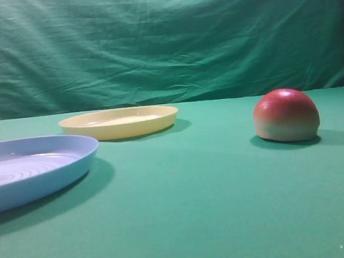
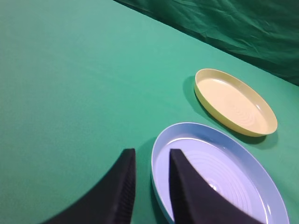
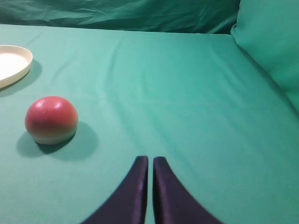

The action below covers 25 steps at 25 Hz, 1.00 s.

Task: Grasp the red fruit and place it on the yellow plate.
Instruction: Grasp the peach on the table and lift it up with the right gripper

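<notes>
The red fruit [image 1: 285, 115] rests flat side down on the green cloth at the right, red on top and pale at its base. The yellow plate [image 1: 119, 122] lies further back, left of centre, with nothing on it. In the right wrist view the fruit [image 3: 51, 119] is ahead and to the left of my right gripper [image 3: 150, 159], well apart from it. That gripper's fingers are pressed almost together and hold nothing. My left gripper [image 2: 152, 156] is open and holds nothing, hovering over the near rim of a light blue plate, with the yellow plate [image 2: 235, 101] beyond. Neither gripper shows in the exterior view.
A light blue ridged plate [image 1: 28, 169] sits at the front left, close to the yellow one. A green backdrop curtain [image 1: 163, 43] hangs behind the table, and a green fabric wall [image 3: 271, 51] rises at the right.
</notes>
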Each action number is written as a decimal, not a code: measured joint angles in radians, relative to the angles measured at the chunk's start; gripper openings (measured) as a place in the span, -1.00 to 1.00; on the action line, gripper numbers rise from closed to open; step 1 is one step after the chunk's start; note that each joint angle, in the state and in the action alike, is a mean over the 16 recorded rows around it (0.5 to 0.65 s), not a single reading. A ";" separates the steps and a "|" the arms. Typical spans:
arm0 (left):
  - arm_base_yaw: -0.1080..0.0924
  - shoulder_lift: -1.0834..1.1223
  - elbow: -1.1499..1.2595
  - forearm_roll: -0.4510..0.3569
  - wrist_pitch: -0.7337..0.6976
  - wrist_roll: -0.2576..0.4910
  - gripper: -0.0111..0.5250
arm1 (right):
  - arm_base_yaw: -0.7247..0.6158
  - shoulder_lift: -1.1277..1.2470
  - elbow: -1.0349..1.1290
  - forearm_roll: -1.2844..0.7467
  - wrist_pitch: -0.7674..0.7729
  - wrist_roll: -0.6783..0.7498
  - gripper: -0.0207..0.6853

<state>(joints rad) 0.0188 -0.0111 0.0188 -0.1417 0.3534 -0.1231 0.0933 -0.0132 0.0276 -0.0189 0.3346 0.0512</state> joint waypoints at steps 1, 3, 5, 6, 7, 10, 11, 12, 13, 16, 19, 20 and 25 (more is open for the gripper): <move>0.000 0.000 0.000 0.000 0.000 0.000 -0.37 | 0.000 0.000 0.000 0.004 -0.015 0.000 -0.94; 0.000 0.000 0.000 0.000 0.000 0.000 -0.37 | 0.000 0.000 -0.001 0.013 -0.045 0.001 -0.94; 0.000 0.000 0.000 0.000 0.000 0.000 -0.37 | 0.003 0.002 -0.009 0.023 -0.068 0.002 -0.94; 0.000 0.000 0.000 0.000 0.000 0.000 -0.37 | 0.004 0.005 -0.017 0.028 -0.078 0.002 -0.94; 0.000 0.000 0.000 0.000 0.000 0.000 -0.37 | 0.007 0.011 -0.027 0.033 -0.085 0.001 -0.94; 0.000 0.000 0.000 0.000 0.000 0.000 -0.37 | 0.013 0.047 -0.074 0.048 -0.093 -0.003 -0.94; 0.000 0.000 0.000 0.000 0.000 0.000 -0.37 | 0.015 0.065 -0.095 0.053 -0.090 -0.005 -0.94; 0.000 0.000 0.000 0.000 0.000 0.000 -0.37 | 0.017 0.087 -0.118 0.058 -0.083 -0.008 -0.94; 0.000 0.000 0.000 0.000 0.000 0.000 -0.37 | 0.020 0.112 -0.144 0.063 -0.071 -0.011 -0.94; 0.000 0.000 0.000 0.000 0.000 0.000 -0.37 | 0.026 0.207 -0.234 0.071 0.007 -0.024 -0.94; 0.000 0.000 0.000 0.000 0.000 0.000 -0.37 | 0.033 0.328 -0.340 0.072 0.131 -0.052 -0.94; 0.000 0.000 0.000 0.000 0.000 0.000 -0.37 | 0.034 0.373 -0.376 0.072 0.173 -0.064 -0.94; 0.000 0.000 0.000 0.000 0.000 0.000 -0.37 | 0.036 0.601 -0.523 0.086 0.357 -0.123 -0.94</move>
<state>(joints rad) 0.0188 -0.0111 0.0188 -0.1417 0.3534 -0.1231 0.1294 0.5879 -0.4957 0.0672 0.6912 -0.0716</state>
